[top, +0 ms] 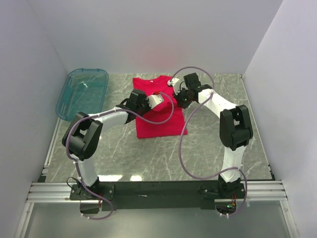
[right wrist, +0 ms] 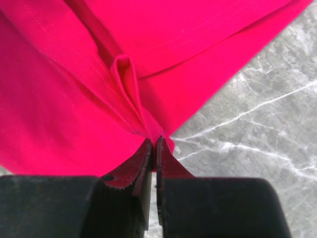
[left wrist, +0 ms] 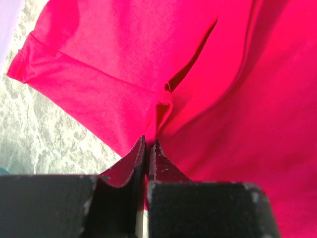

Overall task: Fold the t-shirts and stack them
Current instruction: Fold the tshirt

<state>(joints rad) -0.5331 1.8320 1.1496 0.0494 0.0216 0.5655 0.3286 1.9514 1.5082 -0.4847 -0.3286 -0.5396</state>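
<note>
Our left gripper point(left wrist: 147, 151) is pinched shut on a small ridge of red cloth with hardly a gap between its dark tips, and the fabric creases away from them. Left of it in the overhead view sits the teal tub point(top: 81, 91), see-through hard plastic with rounded corners, well apart from the work. The t-shirt point(top: 161, 124) lies in the middle of the table point(top: 148, 158), a smooth grey marbled surface. Its long axis runs from the near hem toward the far wall, away from both arm bases. It sits directly between our two hands: we hold its left edge on one side and its right edge on the other, roughly level with each other, in the far half. The cloth is a soft matte knit, plain bright red, with stitched hems and loose folds. Our right gripper point(right wrist: 154, 148) is likewise closed on a pleat at the shirt's edge, with bare table just beside it. We judge neither arm nearer; the next fold needs both moving together along that long axis.
</note>
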